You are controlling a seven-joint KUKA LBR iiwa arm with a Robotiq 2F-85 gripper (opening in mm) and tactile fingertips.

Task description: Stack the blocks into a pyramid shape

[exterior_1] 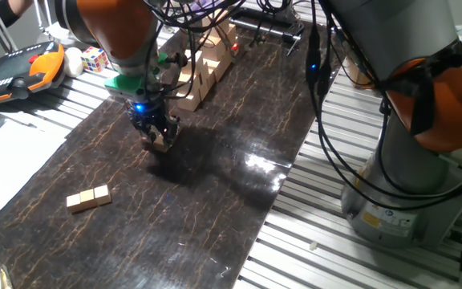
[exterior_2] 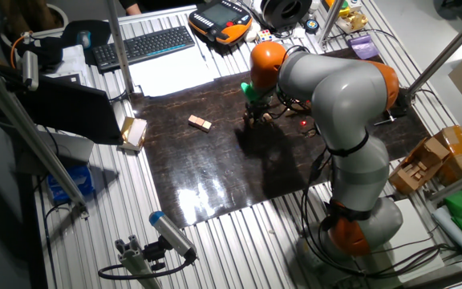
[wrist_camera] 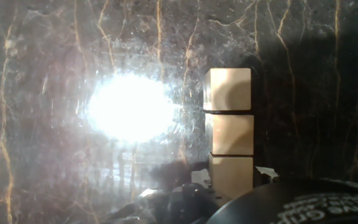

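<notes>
Three tan blocks lie in a straight row on the dark mat in the hand view: the far one [wrist_camera: 229, 89], the middle one [wrist_camera: 232, 134] and the near one [wrist_camera: 232, 177]. My gripper [exterior_1: 157, 136] is low over the mat, and its dark fingers [wrist_camera: 197, 183] press on both sides of the near block [exterior_1: 161, 144], so it is shut on it. Three more blocks [exterior_1: 88, 197] lie side by side, touching, well to the front left of the gripper. From the other side they show as a row of three blocks [exterior_2: 200, 122] left of the gripper [exterior_2: 257, 117]. A stepped stack shows behind the gripper.
Larger pale wooden blocks [exterior_1: 203, 68] stand in a stepped pile behind the gripper. A multicoloured puzzle cube [exterior_1: 95, 58] and an orange teach pendant [exterior_1: 22, 68] lie off the mat at the left. A bright lamp glare [wrist_camera: 129, 106] sits left of the row.
</notes>
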